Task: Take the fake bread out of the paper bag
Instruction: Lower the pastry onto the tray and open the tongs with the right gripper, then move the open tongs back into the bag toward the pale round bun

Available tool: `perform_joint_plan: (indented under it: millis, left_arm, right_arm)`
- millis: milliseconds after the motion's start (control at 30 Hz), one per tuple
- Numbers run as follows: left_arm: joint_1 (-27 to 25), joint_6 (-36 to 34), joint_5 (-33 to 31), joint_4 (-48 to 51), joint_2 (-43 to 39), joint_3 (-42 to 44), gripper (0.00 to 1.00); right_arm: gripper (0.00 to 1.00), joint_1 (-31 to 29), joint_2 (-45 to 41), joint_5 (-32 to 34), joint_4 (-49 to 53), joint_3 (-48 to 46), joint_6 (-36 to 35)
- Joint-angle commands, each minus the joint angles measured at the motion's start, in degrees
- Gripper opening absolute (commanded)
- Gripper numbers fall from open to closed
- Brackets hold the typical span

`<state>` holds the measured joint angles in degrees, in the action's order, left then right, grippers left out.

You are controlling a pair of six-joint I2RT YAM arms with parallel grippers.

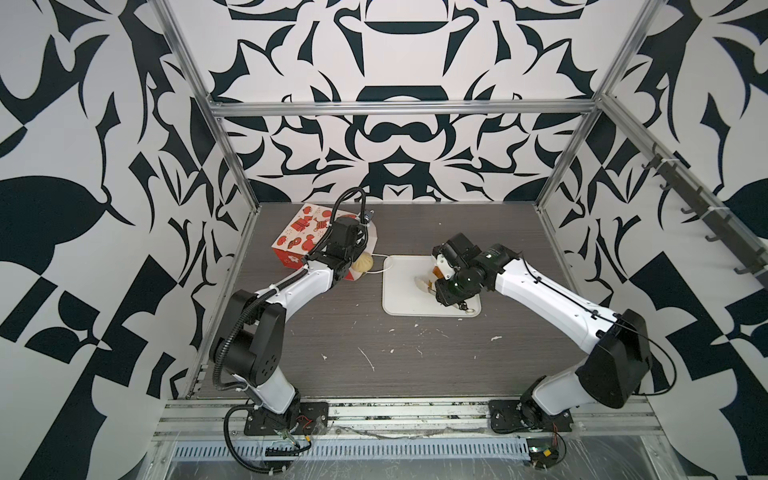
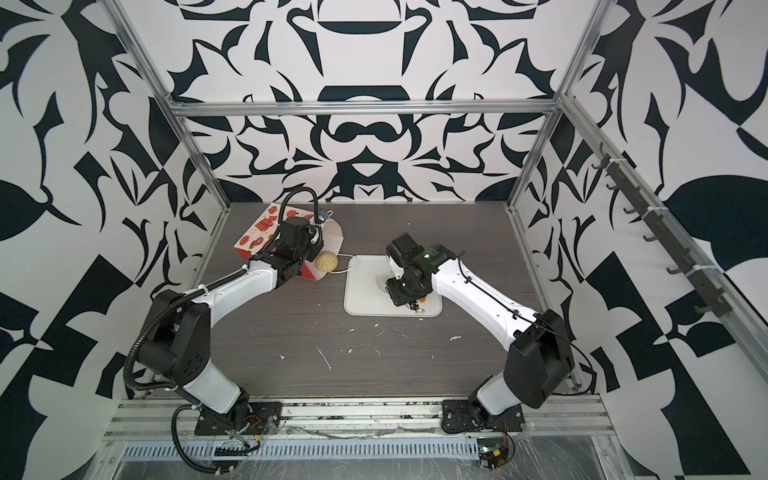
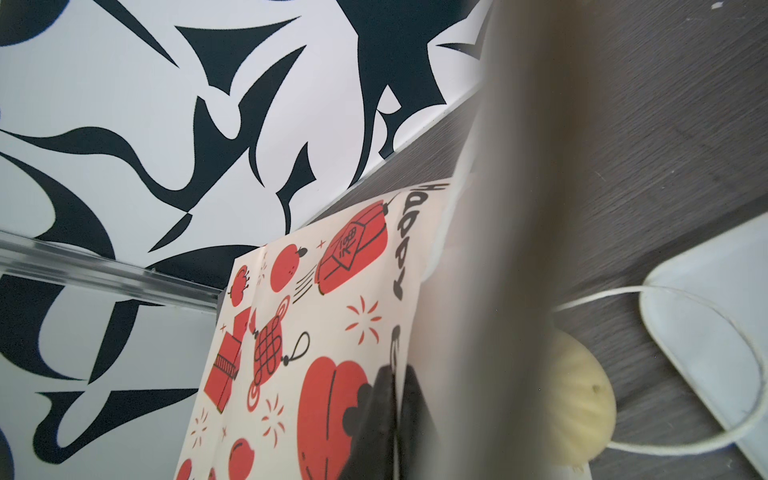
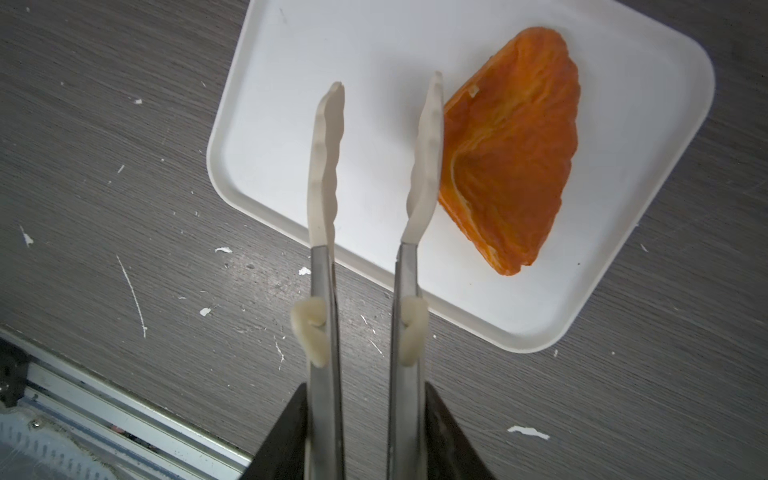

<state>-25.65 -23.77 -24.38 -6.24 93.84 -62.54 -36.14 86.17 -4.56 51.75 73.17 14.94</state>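
The right gripper point(image 4: 365, 415), fingers clamped on metal tongs point(image 4: 326, 174) whose pale tips stand apart, hangs over a white tray point(image 4: 374, 54) bearing an orange flaky pastry point(image 4: 511, 153). Farther back, a cream bun point(image 2: 325, 262) sits at the mouth of the paper bag point(image 1: 297, 237), which lies on its side. The left gripper point(image 3: 392, 415), fingers together, pinches the bag's wall.

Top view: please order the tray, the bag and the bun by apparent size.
1. Tray and bag: about alike; the left arm hides part of the bag, so no ranking.
2. Bun: clearly smallest.
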Motion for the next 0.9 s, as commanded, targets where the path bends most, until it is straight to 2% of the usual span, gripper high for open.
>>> perform_joint_plan:
  millis: [0, 300, 567, 867]
  left_arm:
    - [0.41, 0.69, 0.43, -1.32, -0.08, 0.11, 0.07]
    - [0.41, 0.74, 0.73, -1.14, -0.33, 0.29, 0.07]
    - [0.42, 0.65, 0.96, -0.79, -0.42, 0.04, 0.07]
    - [0.42, 0.87, 1.2, -0.62, -0.36, -0.21, 0.07]
  right_arm:
    - [0.39, -0.07, -0.42, -2.5, -5.08, 0.05, 0.43]
    - [0.4, -0.08, -1.66, -10.04, -14.86, 1.41, 1.58]
    - [0.43, -0.2, 6.2, -14.62, -24.65, 5.42, 2.11]
    - [0.49, -0.79, 15.16, -17.67, -27.15, 12.12, 1.47]
